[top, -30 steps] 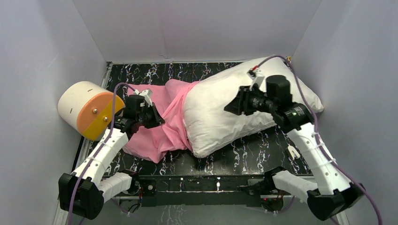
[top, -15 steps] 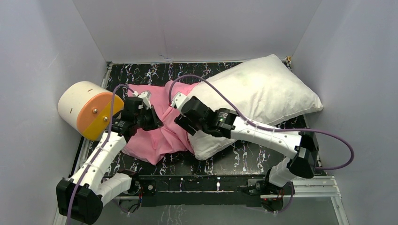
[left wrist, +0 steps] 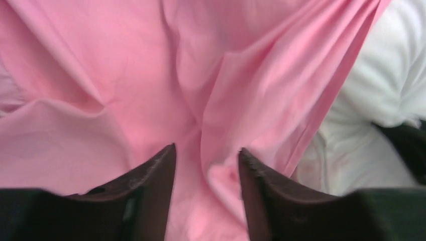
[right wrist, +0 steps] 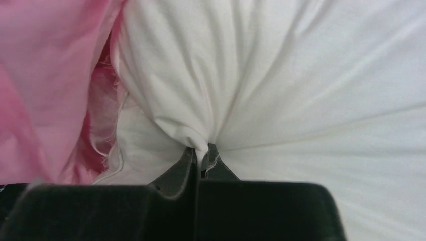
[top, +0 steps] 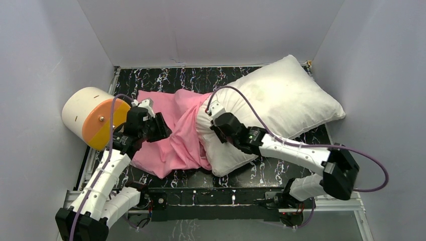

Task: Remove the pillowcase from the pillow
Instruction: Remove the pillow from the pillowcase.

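The white pillow [top: 281, 105] lies slanted across the right of the table, its left end still inside the pink pillowcase [top: 173, 140], which spreads crumpled to the left. My right gripper [top: 213, 128] is shut on a pinch of the pillow's white fabric [right wrist: 201, 143] near the pillowcase opening [right wrist: 103, 115]. My left gripper [top: 163, 128] hovers over the pink cloth with its fingers apart; a fold of pillowcase [left wrist: 221, 175] lies between the fingertips [left wrist: 166, 160], not clamped. The pillow [left wrist: 382, 85] shows at the right of the left wrist view.
A cream-and-orange cylinder [top: 93, 118] lies at the left wall beside my left arm. White walls enclose the black marbled table [top: 155, 78] on three sides. The right arm's purple cable [top: 251, 108] loops over the pillow.
My right gripper swung left across the pillow to its near-left edge and closed on the white fabric. My left gripper opened, releasing the pillowcase, and the pillow shifted slightly.
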Motion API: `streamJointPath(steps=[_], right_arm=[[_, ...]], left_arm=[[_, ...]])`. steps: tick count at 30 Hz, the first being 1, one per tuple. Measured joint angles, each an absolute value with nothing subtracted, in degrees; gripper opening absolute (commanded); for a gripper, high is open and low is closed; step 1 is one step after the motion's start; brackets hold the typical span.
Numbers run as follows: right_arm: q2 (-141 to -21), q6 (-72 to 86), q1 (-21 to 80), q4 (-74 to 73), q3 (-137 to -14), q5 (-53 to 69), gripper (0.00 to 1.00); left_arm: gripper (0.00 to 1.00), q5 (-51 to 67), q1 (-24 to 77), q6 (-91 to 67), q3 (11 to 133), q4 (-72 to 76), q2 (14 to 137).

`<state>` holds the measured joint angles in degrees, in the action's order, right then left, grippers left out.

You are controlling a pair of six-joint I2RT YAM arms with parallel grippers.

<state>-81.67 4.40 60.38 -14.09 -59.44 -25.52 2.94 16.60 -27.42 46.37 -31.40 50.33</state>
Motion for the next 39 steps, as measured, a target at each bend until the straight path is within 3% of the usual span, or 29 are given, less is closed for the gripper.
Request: streamJointPath(steps=[2, 4, 10, 11, 14, 17, 18, 25, 30, 39], right_arm=[[-77.0, 6.5, 60.4, -11.1, -55.0, -22.9, 0.00], [-73.8, 8.3, 60.4, -8.8, -51.6, -20.6, 0.00], [-71.1, 12.6, 60.3, -2.0, -46.4, -16.1, 0.00], [-71.0, 13.4, 60.3, -1.1, -46.0, -15.7, 0.00], [-70.9, 15.2, 60.3, 0.3, -45.5, -14.9, 0.00], [-70.8, 16.9, 60.3, 0.9, -45.2, -15.0, 0.00], [-70.8, 17.4, 60.3, 0.9, -45.2, -15.3, 0.00], [-68.9, 21.0, 60.5, 0.2, -44.4, -17.3, 0.00], [-65.3, 22.1, 61.0, -0.1, -42.5, -17.9, 0.00], [-65.8, 18.0, 61.6, -2.7, -46.4, -17.5, 0.00]], left_arm=[[0.81, 4.6, 16.6, -27.0, 46.6, -30.1, 51.5], [0.94, 6.8, 16.6, -26.7, 47.5, -28.4, 53.9], [0.98, 18.7, 16.6, -22.6, 59.5, -21.2, 70.9], [0.96, 20.4, 16.6, -22.0, 61.3, -20.2, 73.6], [0.61, 24.8, 16.6, -20.4, 66.0, -18.9, 81.8], [0.06, 26.1, 16.6, -18.6, 68.5, -20.1, 88.2], [0.00, 25.7, 16.5, -18.3, 68.5, -20.8, 89.0], [0.00, 12.8, 16.1, -15.9, 70.6, -25.3, 88.3], [0.00, 4.5, 7.4, -17.4, 71.9, -28.4, 87.3], [0.00, 8.5, 3.2, -15.6, 68.7, -31.0, 86.2]])
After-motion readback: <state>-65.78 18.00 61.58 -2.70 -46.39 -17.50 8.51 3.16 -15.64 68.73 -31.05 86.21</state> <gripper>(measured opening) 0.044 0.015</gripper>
